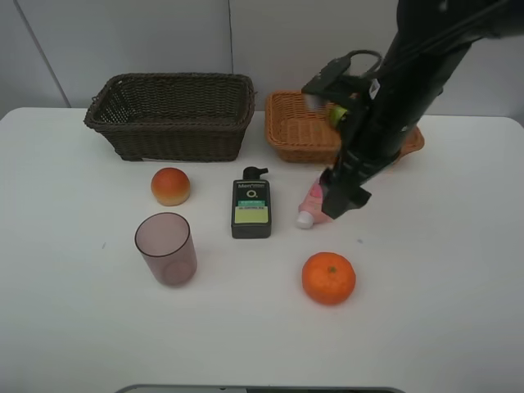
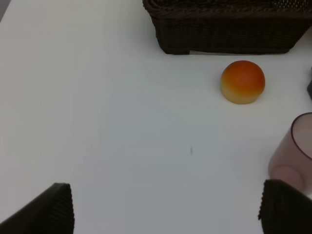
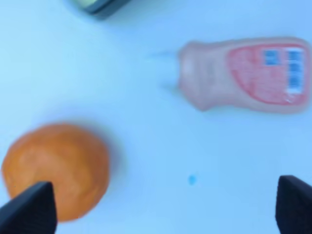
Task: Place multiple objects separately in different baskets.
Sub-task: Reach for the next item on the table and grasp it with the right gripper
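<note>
A dark brown basket (image 1: pixel 172 115) and a light tan basket (image 1: pixel 295 131) stand at the back of the table. In front lie a peach-like fruit (image 1: pixel 170 186), a mauve cup (image 1: pixel 166 248), a black bottle (image 1: pixel 250 209), a pink tube (image 1: pixel 310 206) and an orange (image 1: pixel 328 277). My right gripper (image 1: pixel 342 199) hovers open just right of the pink tube (image 3: pixel 248 75), with the orange (image 3: pixel 56 168) near one fingertip. A green patch (image 1: pixel 336 114) shows over the tan basket, mostly hidden by the arm. My left gripper (image 2: pixel 168 214) is open above bare table, short of the peach (image 2: pixel 243 81) and cup (image 2: pixel 295 153).
The right arm (image 1: pixel 409 90) reaches down from the upper right across the tan basket. The dark basket's wall (image 2: pixel 229 34) lies beyond the peach. White table stretches along the front and the left side.
</note>
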